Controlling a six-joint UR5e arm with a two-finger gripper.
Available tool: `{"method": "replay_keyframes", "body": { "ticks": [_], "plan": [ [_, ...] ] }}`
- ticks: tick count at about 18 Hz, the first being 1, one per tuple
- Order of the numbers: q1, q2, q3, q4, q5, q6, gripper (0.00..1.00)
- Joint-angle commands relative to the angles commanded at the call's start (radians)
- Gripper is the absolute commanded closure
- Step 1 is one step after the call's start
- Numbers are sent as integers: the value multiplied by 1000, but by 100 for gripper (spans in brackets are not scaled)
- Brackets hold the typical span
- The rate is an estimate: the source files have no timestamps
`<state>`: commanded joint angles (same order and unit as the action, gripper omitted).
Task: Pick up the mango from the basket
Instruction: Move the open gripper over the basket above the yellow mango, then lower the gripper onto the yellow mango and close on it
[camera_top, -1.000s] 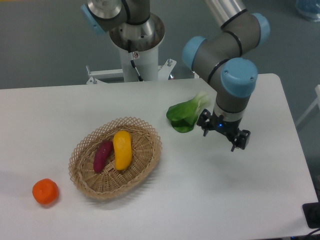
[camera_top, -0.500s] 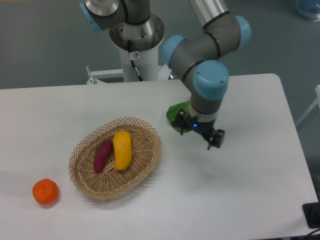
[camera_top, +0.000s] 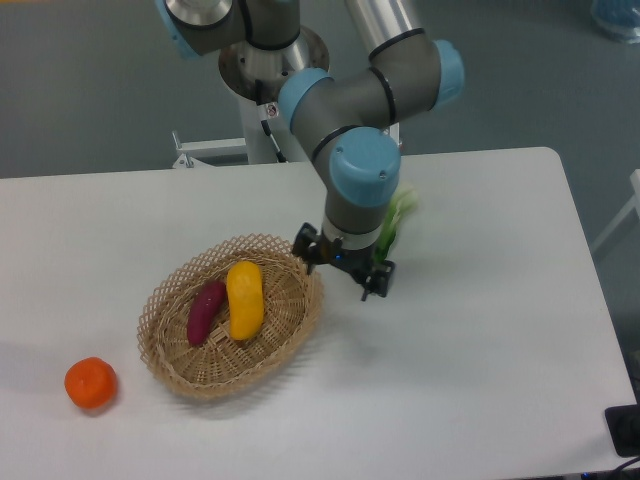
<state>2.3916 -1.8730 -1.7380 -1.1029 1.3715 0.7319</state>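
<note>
Fingers (camera_top: 342, 268) spread open, empty, just above basket's (camera_top: 168, 336) right rim. Mango (camera_top: 244, 298) lying lengthwise in basket, touching purple vegetable (camera_top: 206, 311). Likely firm, smooth, somewhat slippery, moderately heavy; best gripped across narrow middle. Moved left since earlier frames, from over bare counter (camera_top: 480, 350) past leafy green (camera_top: 396, 218), now mostly hidden behind arm.

The basket (camera_top: 170, 325) is woven wicker, the mango (camera_top: 244, 298) smooth-skinned, the table (camera_top: 480, 380) matt white.
</note>
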Motion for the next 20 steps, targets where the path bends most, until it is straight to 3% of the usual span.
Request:
{"method": "replay_keyframes", "body": {
  "ticks": [8, 20],
  "plan": [
    [-117, -29, -24, 6, -3, -114, 0],
    [-152, -66, -67, 14, 55, -121, 0]
  ]
}}
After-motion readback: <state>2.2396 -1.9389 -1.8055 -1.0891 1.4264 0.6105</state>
